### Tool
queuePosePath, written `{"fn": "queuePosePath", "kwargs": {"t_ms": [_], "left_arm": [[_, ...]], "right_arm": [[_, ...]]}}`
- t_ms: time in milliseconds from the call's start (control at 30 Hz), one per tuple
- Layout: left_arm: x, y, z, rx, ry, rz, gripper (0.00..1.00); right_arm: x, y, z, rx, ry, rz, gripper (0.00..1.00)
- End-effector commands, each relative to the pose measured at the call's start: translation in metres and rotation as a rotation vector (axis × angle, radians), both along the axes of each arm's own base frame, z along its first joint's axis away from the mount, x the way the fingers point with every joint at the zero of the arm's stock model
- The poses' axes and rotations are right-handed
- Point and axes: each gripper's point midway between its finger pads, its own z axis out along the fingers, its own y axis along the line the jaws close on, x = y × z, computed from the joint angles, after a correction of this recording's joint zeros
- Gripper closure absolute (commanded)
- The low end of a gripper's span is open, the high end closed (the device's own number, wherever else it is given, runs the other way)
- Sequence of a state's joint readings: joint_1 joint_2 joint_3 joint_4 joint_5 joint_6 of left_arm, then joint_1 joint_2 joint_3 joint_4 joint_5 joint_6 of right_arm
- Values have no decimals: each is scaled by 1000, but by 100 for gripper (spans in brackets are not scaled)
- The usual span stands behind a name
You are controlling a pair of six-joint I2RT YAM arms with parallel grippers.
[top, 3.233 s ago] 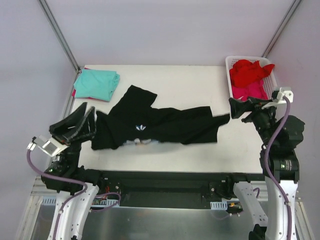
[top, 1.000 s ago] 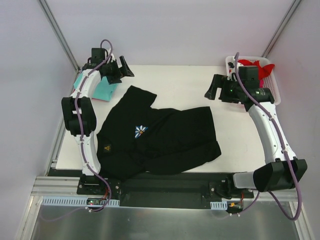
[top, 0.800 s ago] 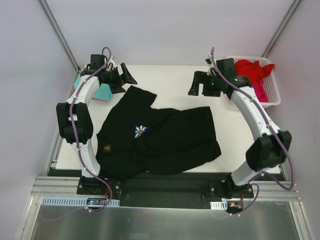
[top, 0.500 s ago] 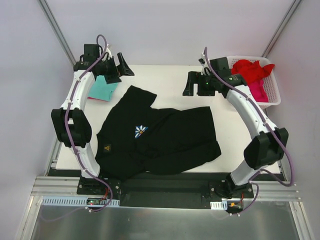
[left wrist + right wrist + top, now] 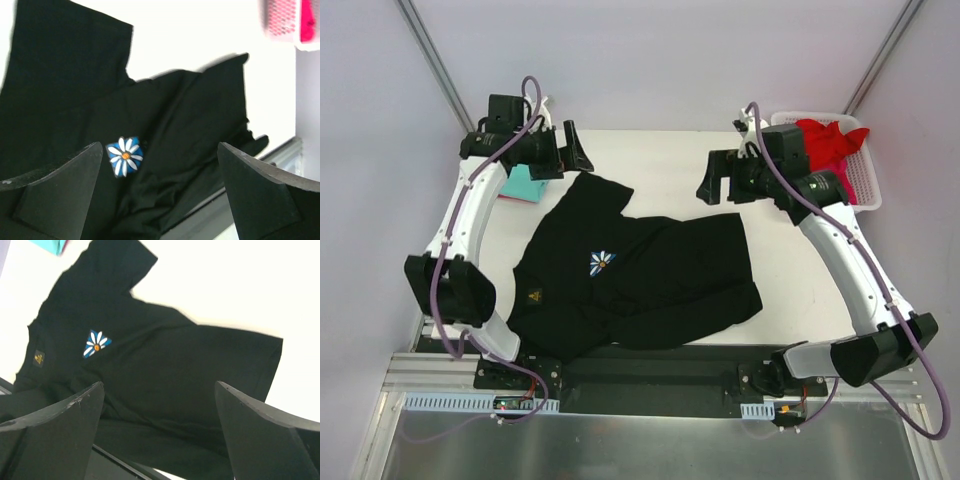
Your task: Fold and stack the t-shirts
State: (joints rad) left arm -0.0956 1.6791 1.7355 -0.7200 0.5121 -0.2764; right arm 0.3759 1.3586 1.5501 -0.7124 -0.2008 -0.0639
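White tabletop [image 5: 660, 160] runs between pale walls, and both arms reach out over its far half. At the far left corner lies the teal shirt [image 5: 520, 186], mostly hidden under the left arm. Just right of it the left gripper [image 5: 563, 156] hangs above the table, its jaws spread wide and holding nothing, high over the far sleeve of the black shirt [image 5: 640, 270]. That shirt lies spread across the middle of the table, front up and rumpled, with its near edge reaching the table's front edge. Its flower print [image 5: 602, 262] faces up on the chest, and a small yellow tag [image 5: 533, 296] shows lower on the left side. Further right the right gripper [image 5: 718, 186] hovers over the bare table just beyond the shirt's far right corner, jaws likewise wide apart and empty. Behind that arm, at the far right corner, stands the basket [image 5: 780, 119], with the red shirt [image 5: 825, 140] heaped on top and the pink shirt [image 5: 848, 186] under it on the near side
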Motion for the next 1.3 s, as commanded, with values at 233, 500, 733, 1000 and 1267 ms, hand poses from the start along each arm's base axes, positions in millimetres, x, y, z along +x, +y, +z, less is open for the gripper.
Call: {"fn": "queuePosePath", "kwargs": {"t_ms": [233, 500, 733, 1000, 1267], "left_arm": [[-104, -30, 104, -285, -164, -184, 1], [-132, -52, 84, -477, -175, -389, 1], [-42, -26, 28, -105, -224, -161, 1], [89, 34, -26, 326, -152, 48, 2], [156, 52, -98, 484, -86, 98, 9]], "right_arm": [[-36, -1, 8, -6, -10, -8, 4], [-53, 0, 21, 8, -43, -7, 4], [-69, -6, 15, -22, -54, -17, 4], [-84, -22, 8, -77, -37, -29, 4], [-95, -27, 4, -86, -33, -16, 4]]}}
